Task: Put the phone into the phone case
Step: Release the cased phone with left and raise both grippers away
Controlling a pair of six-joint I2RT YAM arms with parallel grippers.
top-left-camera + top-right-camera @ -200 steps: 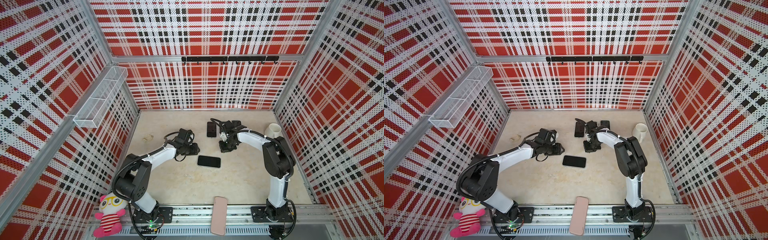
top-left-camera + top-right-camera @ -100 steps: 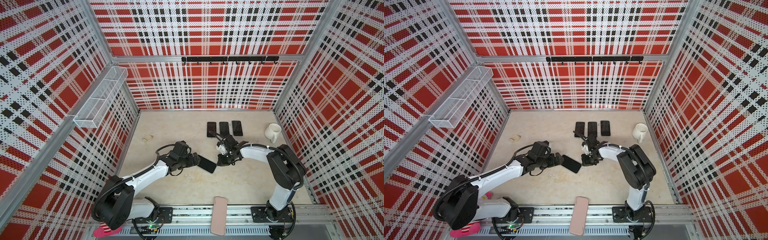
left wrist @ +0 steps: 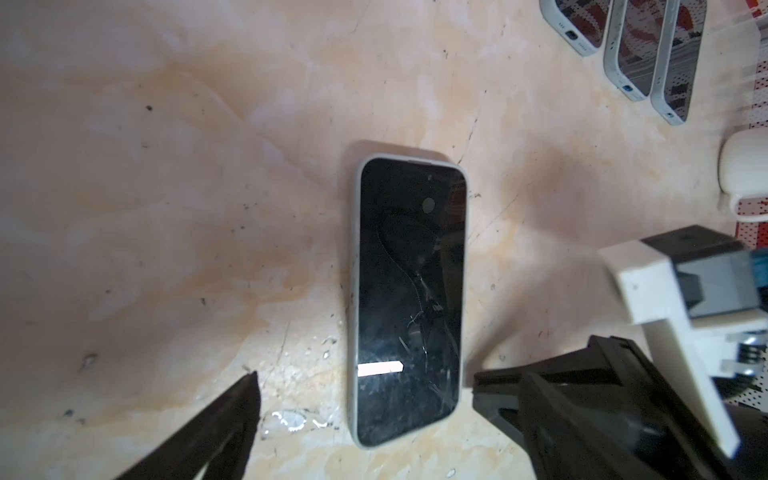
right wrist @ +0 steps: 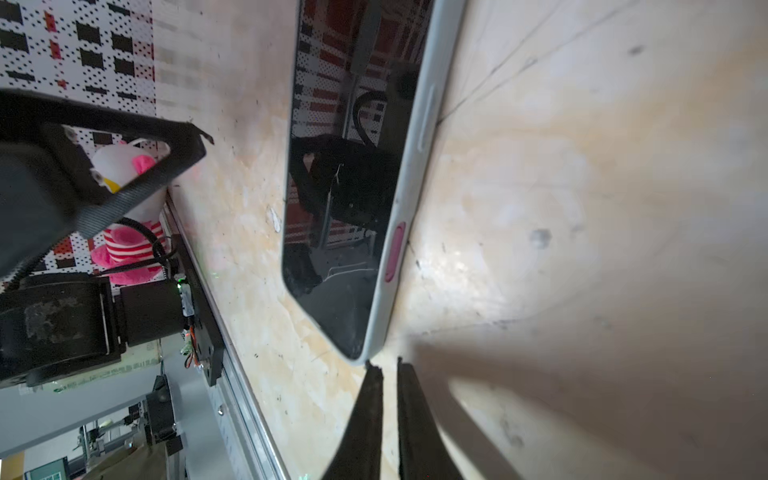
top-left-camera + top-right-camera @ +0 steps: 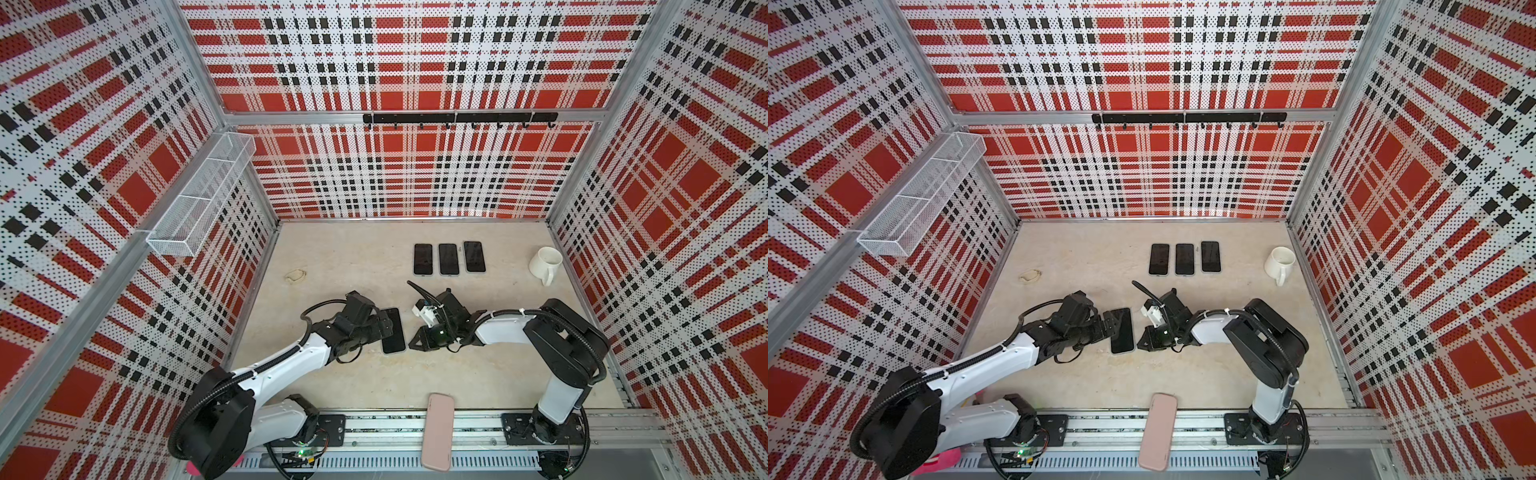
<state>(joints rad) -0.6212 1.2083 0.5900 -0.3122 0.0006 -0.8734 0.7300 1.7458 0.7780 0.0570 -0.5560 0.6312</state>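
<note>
One phone (image 5: 393,330) lies screen-up inside the pale phone case (image 3: 353,291) near the middle of the tabletop (image 5: 332,257), its long axis running from the front edge toward the back edge. The left gripper (image 5: 385,327) sits at its left long side, spread wide and grasping nothing. The right gripper (image 4: 388,368) is pinched nearly together and empty, with its tips just beside a case corner. The tabletop is mottled, stained beige, enclosed by red plaid perforated walls (image 5: 415,174).

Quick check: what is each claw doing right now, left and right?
Left claw: open, beside the phone, not gripping it.
Right claw: closed, holding nothing.
</note>
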